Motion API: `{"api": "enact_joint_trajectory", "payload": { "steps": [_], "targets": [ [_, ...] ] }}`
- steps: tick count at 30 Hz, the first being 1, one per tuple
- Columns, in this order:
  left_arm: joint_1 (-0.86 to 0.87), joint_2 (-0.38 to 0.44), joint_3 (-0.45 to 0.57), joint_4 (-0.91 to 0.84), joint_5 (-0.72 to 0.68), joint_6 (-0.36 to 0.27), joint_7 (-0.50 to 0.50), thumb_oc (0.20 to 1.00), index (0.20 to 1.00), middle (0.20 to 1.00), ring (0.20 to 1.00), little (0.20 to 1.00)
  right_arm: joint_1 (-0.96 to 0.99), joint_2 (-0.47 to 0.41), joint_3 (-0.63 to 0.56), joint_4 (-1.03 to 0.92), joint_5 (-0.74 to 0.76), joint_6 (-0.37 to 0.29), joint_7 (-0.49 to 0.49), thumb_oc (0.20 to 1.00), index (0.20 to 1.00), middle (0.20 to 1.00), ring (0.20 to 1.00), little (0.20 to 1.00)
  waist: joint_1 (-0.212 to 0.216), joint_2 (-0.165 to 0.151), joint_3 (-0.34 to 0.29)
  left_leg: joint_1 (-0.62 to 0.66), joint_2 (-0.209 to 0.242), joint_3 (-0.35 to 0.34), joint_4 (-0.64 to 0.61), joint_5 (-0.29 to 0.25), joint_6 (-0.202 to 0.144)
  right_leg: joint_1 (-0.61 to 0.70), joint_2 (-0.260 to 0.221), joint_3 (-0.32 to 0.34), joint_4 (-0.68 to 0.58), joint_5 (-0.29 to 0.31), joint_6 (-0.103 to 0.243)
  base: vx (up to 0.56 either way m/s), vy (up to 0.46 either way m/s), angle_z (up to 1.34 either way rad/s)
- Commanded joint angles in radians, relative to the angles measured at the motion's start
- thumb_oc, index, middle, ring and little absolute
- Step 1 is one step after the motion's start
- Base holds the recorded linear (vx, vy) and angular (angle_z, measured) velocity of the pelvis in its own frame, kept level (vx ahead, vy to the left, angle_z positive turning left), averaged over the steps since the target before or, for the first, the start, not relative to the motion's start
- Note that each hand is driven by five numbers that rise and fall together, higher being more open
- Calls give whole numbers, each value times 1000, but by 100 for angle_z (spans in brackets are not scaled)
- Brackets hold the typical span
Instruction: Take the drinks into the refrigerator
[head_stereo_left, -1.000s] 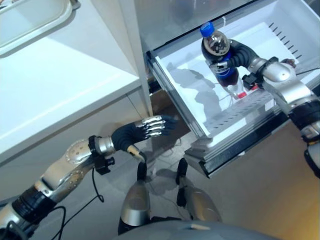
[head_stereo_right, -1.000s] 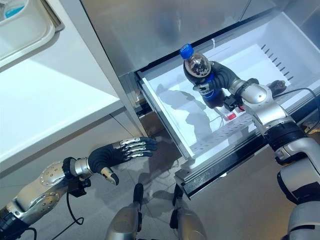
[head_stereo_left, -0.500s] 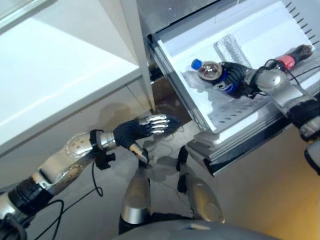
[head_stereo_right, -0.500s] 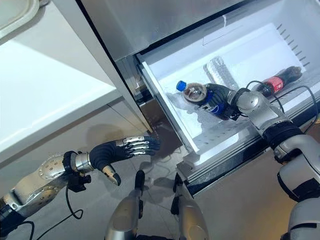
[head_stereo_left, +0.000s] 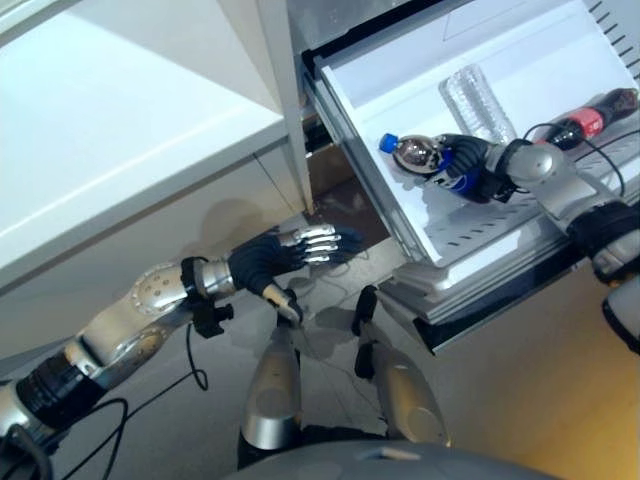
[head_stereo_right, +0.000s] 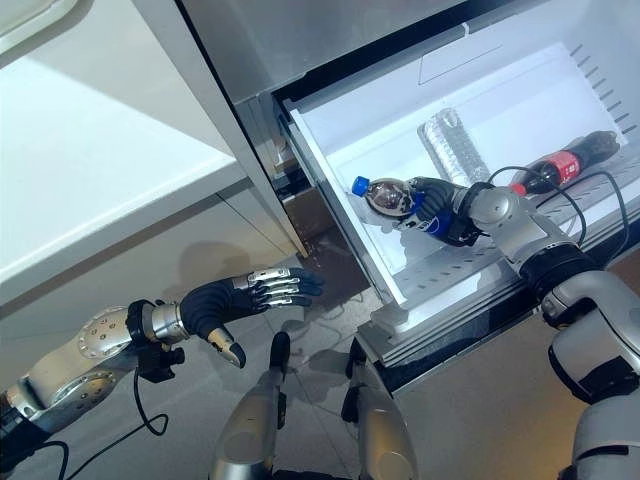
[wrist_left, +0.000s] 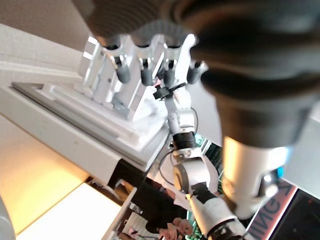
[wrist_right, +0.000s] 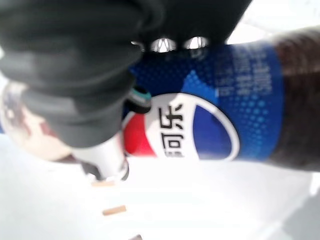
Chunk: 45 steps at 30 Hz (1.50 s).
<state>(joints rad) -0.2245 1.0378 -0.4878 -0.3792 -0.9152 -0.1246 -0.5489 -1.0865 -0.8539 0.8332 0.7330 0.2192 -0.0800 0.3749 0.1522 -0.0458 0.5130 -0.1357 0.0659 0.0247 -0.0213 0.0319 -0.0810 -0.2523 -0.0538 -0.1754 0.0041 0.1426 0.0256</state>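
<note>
Your right robot hand (head_stereo_right: 452, 208) is inside the pulled-out refrigerator drawer (head_stereo_right: 345, 135), fingers curled round the blue-capped cola bottle (head_stereo_right: 395, 199). The right wrist view confirms it: dark cover and thumb wrapped over the blue label, bottle (wrist_right: 225, 120) held on its side just above the white drawer floor. The bottle is held tipped over near the drawer's front left corner, cap pointing to the robot's left, toward the drawer's side wall.

Two other drinks are already in the same drawer: a clear plastic bottle (head_stereo_right: 452, 146) lying flat just behind the right hand, and a red-labelled cola bottle (head_stereo_right: 565, 161) lying on its side well to the right, near the slotted right edge.

Your left robot hand (head_stereo_right: 252, 296) hangs low, in front of the cabinet and below the white tabletop (head_stereo_right: 90, 170), over the floor. Fingers straight and relaxed, thumb apart, holding nothing. It's well apart from the drawer. The left wrist view shows the straight fingers (wrist_left: 145, 65) pointing toward the drawer's underside.
</note>
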Motion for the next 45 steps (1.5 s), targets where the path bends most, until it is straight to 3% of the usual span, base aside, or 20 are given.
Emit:
{"api": "enact_joint_trajectory", "payload": {
  "steps": [1,10,27,28,29,30,31,45],
  "targets": [
    [61,-1,41,-167,26,-48,13,1000,1000,1000,1000,1000,-78,83,8,37,-13,-28,-43,200,200,200,200,200,2,20,7,-31,-3,-62,-63,44,33,-140,-27,-11,268,-109,69,0,0,0],
    [92,-14,74,-182,37,-49,32,1000,1000,1000,1000,1000,-74,184,-7,164,-78,-31,-79,200,200,200,200,200,11,14,7,-87,1,-71,-65,55,31,-195,-26,-20,272,-103,69,-10,-15,2],
    [94,-31,89,-192,53,-59,54,1000,1000,1000,1000,1000,-81,189,-29,174,-101,-32,-101,200,200,200,200,200,12,19,7,-116,-4,-88,-66,48,34,-228,-35,-33,285,-109,67,0,2,6],
    [92,-34,87,-192,53,-58,53,1000,1000,1000,1000,1000,-82,192,-29,179,-103,-33,-100,269,269,269,269,269,13,20,7,-116,-4,-87,-66,48,35,-229,-35,-32,286,-108,68,4,19,4],
    [94,-35,88,-192,52,-59,53,1000,1000,1000,1000,1000,-83,192,-26,181,-103,-32,-96,551,551,551,551,551,13,20,7,-116,-4,-86,-66,47,35,-229,-35,-32,286,-108,68,0,0,0],
    [94,-35,88,-192,52,-59,53,1000,1000,1000,1000,1000,-83,192,-26,181,-103,-32,-96,711,711,711,711,711,13,20,7,-116,-4,-86,-66,47,35,-229,-35,-32,286,-108,68,0,0,0],
    [95,-37,89,-192,52,-59,53,1000,1000,1000,1000,1000,-89,193,-28,184,-102,-31,-95,1000,1000,1000,1000,1000,11,19,7,-114,-5,-84,-66,45,36,-227,-34,-29,281,-107,68,0,0,0],
    [84,-41,89,-185,50,-61,57,1000,1000,1000,1000,1000,-107,184,-27,148,-86,-29,-99,1000,1000,1000,1000,1000,7,8,7,-100,-3,-70,-66,36,37,-219,-31,-17,269,-104,71,0,7,-1]
  ]
}}
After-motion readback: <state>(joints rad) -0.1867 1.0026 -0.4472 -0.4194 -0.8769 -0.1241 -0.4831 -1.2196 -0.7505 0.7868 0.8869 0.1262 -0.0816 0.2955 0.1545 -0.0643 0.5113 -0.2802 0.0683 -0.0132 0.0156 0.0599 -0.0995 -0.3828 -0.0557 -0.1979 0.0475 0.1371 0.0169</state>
